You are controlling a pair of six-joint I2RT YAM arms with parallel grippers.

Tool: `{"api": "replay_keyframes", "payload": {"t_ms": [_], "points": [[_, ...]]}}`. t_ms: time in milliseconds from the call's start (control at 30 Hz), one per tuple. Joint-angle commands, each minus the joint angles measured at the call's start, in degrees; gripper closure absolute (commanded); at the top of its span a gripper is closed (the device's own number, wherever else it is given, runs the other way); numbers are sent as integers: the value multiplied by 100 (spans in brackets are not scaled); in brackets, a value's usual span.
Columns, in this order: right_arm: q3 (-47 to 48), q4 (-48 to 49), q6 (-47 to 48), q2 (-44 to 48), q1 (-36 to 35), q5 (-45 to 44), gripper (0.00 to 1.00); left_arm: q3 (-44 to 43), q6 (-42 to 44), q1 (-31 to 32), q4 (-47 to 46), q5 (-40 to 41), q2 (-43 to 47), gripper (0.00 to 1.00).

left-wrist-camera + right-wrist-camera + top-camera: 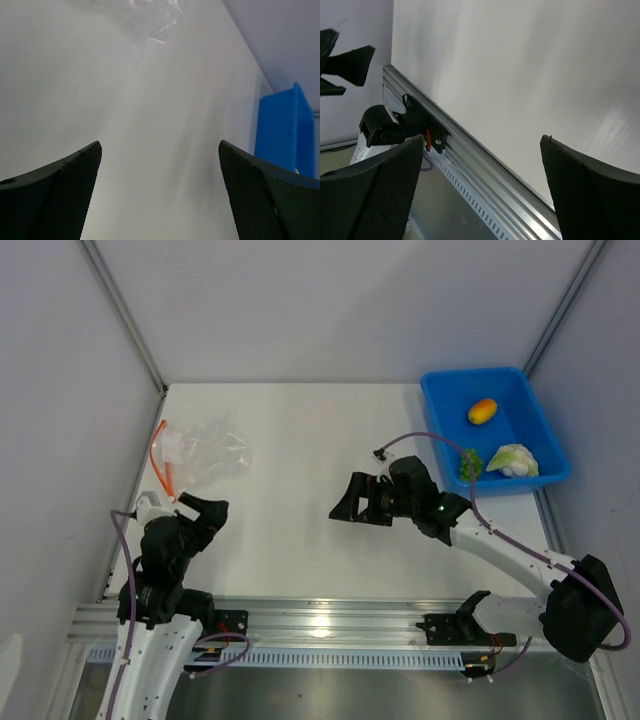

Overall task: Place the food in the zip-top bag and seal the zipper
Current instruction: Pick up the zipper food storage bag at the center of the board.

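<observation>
top external, zip-top bag (210,452) just beyond left hand (203,508)

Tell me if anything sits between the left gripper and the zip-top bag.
Nothing visible does. The left gripper is open and empty, and only bare white table lies between it and the zip-top bag ahead of it.

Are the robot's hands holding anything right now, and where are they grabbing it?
Nothing is held. The left gripper and the right gripper are both open and empty. The zip-top bag lies apart from both.
</observation>
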State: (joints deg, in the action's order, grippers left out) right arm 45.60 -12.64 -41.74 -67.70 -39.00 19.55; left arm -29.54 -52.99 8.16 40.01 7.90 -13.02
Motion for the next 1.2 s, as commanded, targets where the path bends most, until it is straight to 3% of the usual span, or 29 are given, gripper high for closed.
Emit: {"api": "replay_keyframes", "payload": {"t_ms": [0, 167, 267, 433, 600, 633, 733, 767, 967, 1000, 1100, 1167], "points": [[633, 403, 139, -304, -396, -241, 1, -490, 17, -52, 16, 728, -778, 1], [625, 754, 262, -542, -635, -303, 1, -1113, -281, -262, 375, 1828, -1983, 0], [511, 834, 394, -569, -644, -242, 1, -1282, -203, -682, 123, 2145, -2696, 0], [335, 702, 675, -394, -644, -66, 1, -1300, -142, -1922, -1115, 1102, -3776, 6], [-16, 675, 737, -7, -626, 215, 1, -1055, 858, -2177, -2978, 1592, -4410, 9], [-69, 702, 685, 133, -626, 294, 0, -1010, 956, -2327, -3486, 1487, -4498, 9], [-271, 816, 562, 379, -617, 558, 1, -940, 1159, -3029, -4627, 172, -4876, 9], [-306, 842, 535, 441, -626, 593, 1, -983, 1194, -3153, -4816, -285, -5164, 9], [-473, 677, 622, 881, -591, 787, 1, -1467, 1582, -3892, -5465, -1280, -6352, 3], [-474, 641, 649, 925, -573, 787, 1, -1458, 1521, -4049, -5677, -1778, -6658, 2], [-482, 447, 816, 1057, -442, 875, 0, -1580, 1581, -4112, -6232, -2457, -7212, 1], [-447, 307, 895, 1092, -249, 997, 1, -1625, 1564, -4112, -6243, -2478, -7364, 1]]}}
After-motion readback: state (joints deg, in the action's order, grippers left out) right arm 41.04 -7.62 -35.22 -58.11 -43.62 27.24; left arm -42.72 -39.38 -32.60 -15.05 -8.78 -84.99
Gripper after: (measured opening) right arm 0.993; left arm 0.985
